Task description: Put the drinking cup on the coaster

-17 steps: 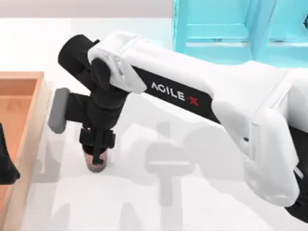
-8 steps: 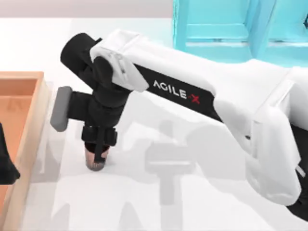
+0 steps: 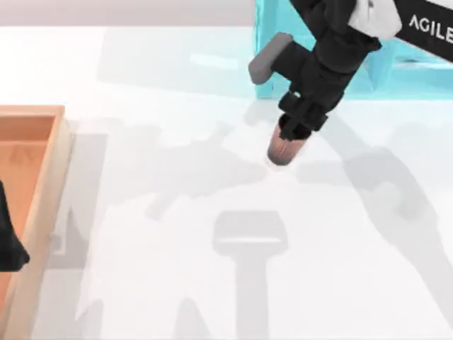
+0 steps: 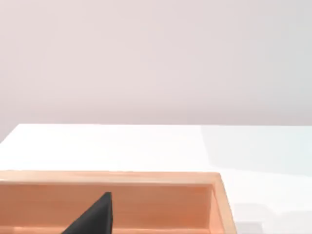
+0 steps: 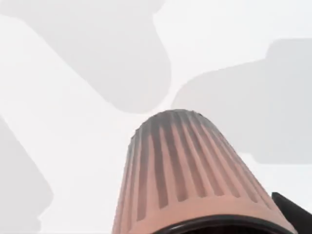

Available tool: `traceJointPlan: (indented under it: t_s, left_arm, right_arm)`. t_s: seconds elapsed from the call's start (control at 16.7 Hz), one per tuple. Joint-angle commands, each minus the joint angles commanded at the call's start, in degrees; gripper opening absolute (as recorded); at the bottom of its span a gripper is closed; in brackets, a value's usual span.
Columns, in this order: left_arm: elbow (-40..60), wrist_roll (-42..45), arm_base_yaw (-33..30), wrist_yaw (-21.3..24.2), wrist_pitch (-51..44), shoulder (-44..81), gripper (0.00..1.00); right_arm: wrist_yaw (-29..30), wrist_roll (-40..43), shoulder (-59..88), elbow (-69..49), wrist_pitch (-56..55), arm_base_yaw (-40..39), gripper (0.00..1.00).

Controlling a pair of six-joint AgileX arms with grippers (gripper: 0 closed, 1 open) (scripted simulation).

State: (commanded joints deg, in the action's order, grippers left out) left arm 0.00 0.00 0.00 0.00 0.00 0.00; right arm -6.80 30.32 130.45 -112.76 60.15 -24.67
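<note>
Right gripper (image 3: 291, 133) at about one o'clock of the top view, closed on the rim of the drinking cup (image 3: 284, 150), which hangs mouth-up and slightly tilted above the white table (image 3: 177, 283), clear of it by the look of its separate shadow. In the right wrist view the cup's (image 5: 183, 170) ribbed wall tapers away to its base, with bare table beneath. Left gripper (image 3: 8, 234) parked at nine o'clock over the wooden tray (image 3: 42, 177); its finger state cannot be told.

Step in hand, as judged: carrying the cup toward a coaster, which cannot be identified in these views. To do it well, keep the grip firm at the rim, level the cup before descent, lower it straight down, and release only once the base rests flat.

Edges and room: a turquoise frame (image 3: 318, 49) stands at twelve to one o'clock, just behind the gripper; its near post is the closest obstacle. The tray wall bounds the nine o'clock side, well apart from the cup. The table from the centre round to six o'clock is open, carrying only shadows.
</note>
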Motion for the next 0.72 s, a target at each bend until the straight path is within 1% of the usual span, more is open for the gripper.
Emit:
traceJointPlan:
  t_s: [0.42,0.54,0.72]
  left_arm:
    - [0.0,0.0,0.0,0.0,0.0,0.0,1.0]
    - [0.0,0.0,0.0,0.0,0.0,0.0,1.0]
    - [0.0,0.0,0.0,0.0,0.0,0.0,1.0]
  right_arm:
    - [4.4,-8.0,-22.0,27.2,-3.5,32.4,0.0]
    - [5.3,-9.8,-26.9,33.1,-4.3,38.7,0.0]
    - [6.1,-11.4,-31.3,37.8,-5.1,43.6,0.0]
